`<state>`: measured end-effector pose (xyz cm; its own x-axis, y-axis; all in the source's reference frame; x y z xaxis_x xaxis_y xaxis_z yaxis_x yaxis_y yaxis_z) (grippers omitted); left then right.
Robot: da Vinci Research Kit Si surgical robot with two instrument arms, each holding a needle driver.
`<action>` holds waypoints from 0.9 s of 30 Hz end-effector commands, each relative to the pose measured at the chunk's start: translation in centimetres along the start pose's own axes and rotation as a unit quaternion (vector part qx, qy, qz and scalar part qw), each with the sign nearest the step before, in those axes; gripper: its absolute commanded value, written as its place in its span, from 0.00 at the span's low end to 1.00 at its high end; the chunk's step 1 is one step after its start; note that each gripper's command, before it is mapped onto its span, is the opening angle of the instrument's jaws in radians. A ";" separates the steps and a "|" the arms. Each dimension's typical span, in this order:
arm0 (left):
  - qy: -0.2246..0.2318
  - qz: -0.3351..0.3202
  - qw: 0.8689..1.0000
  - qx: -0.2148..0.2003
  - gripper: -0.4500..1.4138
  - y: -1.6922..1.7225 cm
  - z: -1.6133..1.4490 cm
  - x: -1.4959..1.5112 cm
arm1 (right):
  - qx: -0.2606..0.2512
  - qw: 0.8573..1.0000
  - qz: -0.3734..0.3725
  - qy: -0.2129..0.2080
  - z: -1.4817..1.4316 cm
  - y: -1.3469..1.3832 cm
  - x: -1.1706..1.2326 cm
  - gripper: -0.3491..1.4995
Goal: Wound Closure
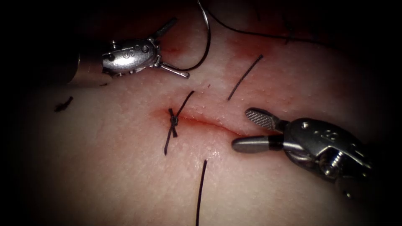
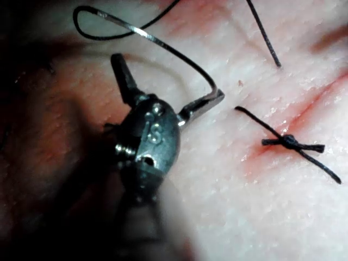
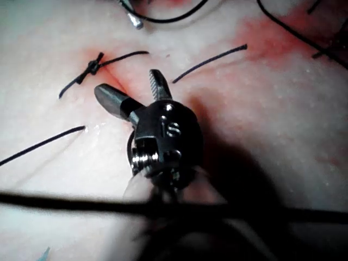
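Tissue (image 1: 125,184) is bare and open left and near of the cut (image 1: 209,122). Right tool (image 1: 247,130) is parked at the cut's right end, jaws spread, nothing held. Left tool (image 1: 178,48) sits far left, jaws spread; needle (image 1: 206,39) lies against its lower jaw, out of the tissue, thread (image 1: 251,33) trailing far right. A knot (image 1: 173,121) is tied at the cut's left end. Cut ends (image 1: 245,77) are scattered nearby.

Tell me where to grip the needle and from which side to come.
Probably mid-curve: the needle lies free on the tissue, not in it, above the left end of the cut. Its arc bulges rightward, so come from the right, across the wire. The left end effector and right end effector are open and hold nothing.
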<state>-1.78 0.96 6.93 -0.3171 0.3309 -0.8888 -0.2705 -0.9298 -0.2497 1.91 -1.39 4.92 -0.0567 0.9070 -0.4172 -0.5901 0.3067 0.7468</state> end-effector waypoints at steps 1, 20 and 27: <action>-0.003 -0.002 1.000 -0.003 0.96 0.02 0.00 -0.03 | 0.008 0.999 0.043 0.008 0.18 0.14 -0.02 0.89; -0.200 0.158 0.963 0.091 0.90 -0.06 -1.07 0.26 | 0.004 0.980 0.201 -0.014 0.74 0.85 -0.20 0.87; -0.190 0.164 0.961 0.115 0.76 0.15 -1.13 0.46 | 0.027 0.982 0.189 -0.012 0.96 0.74 -0.16 0.52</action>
<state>-0.88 0.80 5.98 -0.7195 0.1014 -0.6871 -0.2803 -0.9475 0.1537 2.14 -1.01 6.00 -0.2536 0.9635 -0.0856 -0.4862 -0.0505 0.8724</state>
